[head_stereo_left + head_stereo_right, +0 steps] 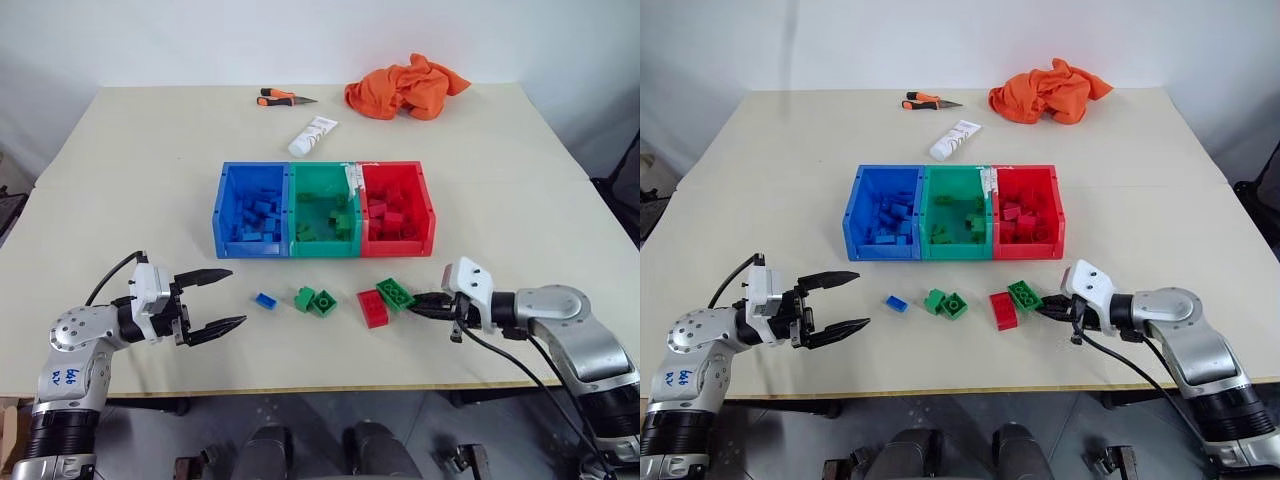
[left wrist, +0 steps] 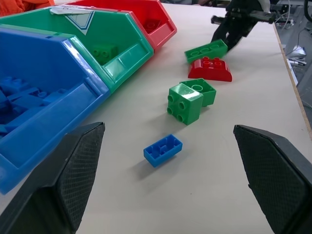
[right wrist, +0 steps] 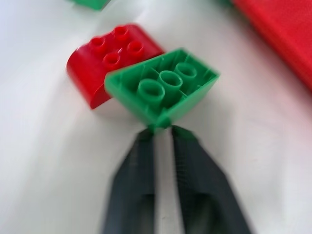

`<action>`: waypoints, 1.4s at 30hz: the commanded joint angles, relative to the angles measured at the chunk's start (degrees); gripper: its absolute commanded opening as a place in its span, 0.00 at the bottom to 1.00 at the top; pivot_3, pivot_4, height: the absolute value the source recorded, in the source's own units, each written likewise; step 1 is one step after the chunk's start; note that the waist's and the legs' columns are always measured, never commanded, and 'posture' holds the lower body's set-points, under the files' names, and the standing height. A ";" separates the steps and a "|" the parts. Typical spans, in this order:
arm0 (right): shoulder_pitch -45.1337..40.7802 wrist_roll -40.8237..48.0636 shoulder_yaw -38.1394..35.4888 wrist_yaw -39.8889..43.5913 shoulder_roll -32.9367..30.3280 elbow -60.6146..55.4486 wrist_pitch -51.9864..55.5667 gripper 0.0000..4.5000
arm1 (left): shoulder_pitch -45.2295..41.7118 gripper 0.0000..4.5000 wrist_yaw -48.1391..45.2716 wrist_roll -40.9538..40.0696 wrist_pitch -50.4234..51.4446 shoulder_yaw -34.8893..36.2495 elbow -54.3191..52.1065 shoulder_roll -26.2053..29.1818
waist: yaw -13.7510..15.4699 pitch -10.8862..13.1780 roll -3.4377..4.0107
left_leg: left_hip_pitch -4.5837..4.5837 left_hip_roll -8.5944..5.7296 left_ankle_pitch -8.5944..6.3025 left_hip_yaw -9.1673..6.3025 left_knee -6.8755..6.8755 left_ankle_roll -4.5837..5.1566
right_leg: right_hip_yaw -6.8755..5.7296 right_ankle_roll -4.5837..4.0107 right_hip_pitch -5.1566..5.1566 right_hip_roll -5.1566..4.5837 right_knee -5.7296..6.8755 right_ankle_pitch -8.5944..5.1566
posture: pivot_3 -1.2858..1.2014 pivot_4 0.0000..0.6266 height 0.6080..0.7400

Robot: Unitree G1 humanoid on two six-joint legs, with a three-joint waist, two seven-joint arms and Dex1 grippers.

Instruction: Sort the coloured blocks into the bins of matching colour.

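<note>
The right tool [image 1: 428,303] has its two black fingers pressed together on the near edge of the larger green studded plastic brick [image 3: 163,85], which lies upside down, hollow tubes facing up, leaning against the red rounded plastic brick [image 3: 109,53]. From the wrist view it looks like a thin pinch right at the rim, so the grip is probably marginal. Best bet would be a slow straight lift first, watching whether the brick swings or slips, before carrying it anywhere.

The target is the green open-top plastic bin [image 1: 323,210], the middle one of three joined bins, with the blue bin [image 1: 250,210] on one side and the red bin [image 1: 395,205] on the other. It sits just beyond the loose bricks, so the carry is short. The brick should clear the bin's front wall and get dropped over the centre, since the red bin is right next door and a sloppy release could land it in the wrong colour.

One risk: lifting could drag the red brick along, as the two touch.

The left tool [image 1: 212,300] hovers with its fingers spread wide, pointing toward the tiny blue plastic brick [image 2: 163,149] and the pair of small green plastic bricks [image 2: 191,100] on the beige desk [image 1: 130,170]. It holds nothing.
</note>
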 commanded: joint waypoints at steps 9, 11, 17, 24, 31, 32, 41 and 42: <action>3.43 3.41 -5.57 -2.65 -1.38 -6.92 5.15 0.09 | -1.96 1.00 -0.08 -0.40 -1.17 0.03 0.36 -0.42 | 0.00 0.00 0.00 | -0.01 -0.01 0.00 0.01 -0.02 0.00 | 0.00 0.00 0.00 -0.01 -0.03 0.00 | 0.52 0.24 1.00; 3.60 3.29 -5.73 -2.77 -1.65 -7.40 5.26 0.20 | -2.24 1.00 -0.10 -0.35 -1.21 -0.04 0.60 -0.50 | -0.04 0.00 0.00 | -0.01 0.00 0.00 0.01 -0.02 0.01 | 0.01 0.00 0.00 0.00 -0.02 0.00 | 0.52 0.24 1.00; 1.26 2.66 -4.21 -1.72 -1.91 -7.32 4.26 0.65 | -2.09 1.00 -0.10 -0.36 -1.15 0.08 0.38 -0.53 | -0.08 0.00 0.00 | 0.00 0.00 0.00 0.01 -0.04 0.00 | 0.01 0.00 0.00 0.01 -0.02 0.00 | 0.52 0.24 1.00; -2.95 2.23 -1.21 -1.67 0.41 -4.48 5.84 1.00 | -1.24 1.00 0.18 -0.67 -0.96 0.66 -0.58 -0.31 | -0.05 0.00 0.00 | 0.00 0.00 0.00 0.00 -0.04 0.00 | 0.00 0.00 0.00 0.00 -0.03 0.00 | 0.52 0.24 1.00; -4.71 -0.56 2.54 -1.21 1.13 -1.09 3.97 1.00 | 1.00 1.00 0.90 -1.15 -0.61 1.71 -2.59 0.10 | -0.01 0.01 0.01 | 0.00 0.00 0.00 0.00 -0.07 0.00 | 0.00 0.00 -0.02 -0.01 -0.04 0.00 | 0.52 0.24 1.00; -5.11 -1.03 2.98 -1.30 1.55 -0.38 3.63 1.00 | 1.14 1.00 1.06 -1.17 -0.55 1.74 -2.76 0.10 | -0.02 0.01 0.01 | 0.00 0.00 0.00 -0.01 -0.07 0.00 | -0.01 0.00 -0.02 -0.01 -0.04 0.00 | 0.52 0.24 1.00; -8.24 -3.68 5.05 -2.42 5.71 4.64 1.67 1.00 | 2.01 1.00 1.88 -1.28 -0.10 2.03 -3.97 0.05 | -0.11 0.01 0.01 | 0.00 0.00 0.02 0.00 -0.10 -0.04 | 0.00 0.00 -0.05 -0.01 -0.02 0.00 | 0.52 0.24 1.00; -8.27 -3.78 5.04 -2.38 5.80 4.74 1.59 1.00 | 2.02 1.00 1.91 -1.29 -0.09 2.02 -3.98 0.06 | -0.10 0.00 0.01 | 0.00 0.00 0.02 0.00 -0.10 -0.04 | 0.00 0.00 -0.05 -0.01 -0.02 0.00 | 0.52 0.24 1.00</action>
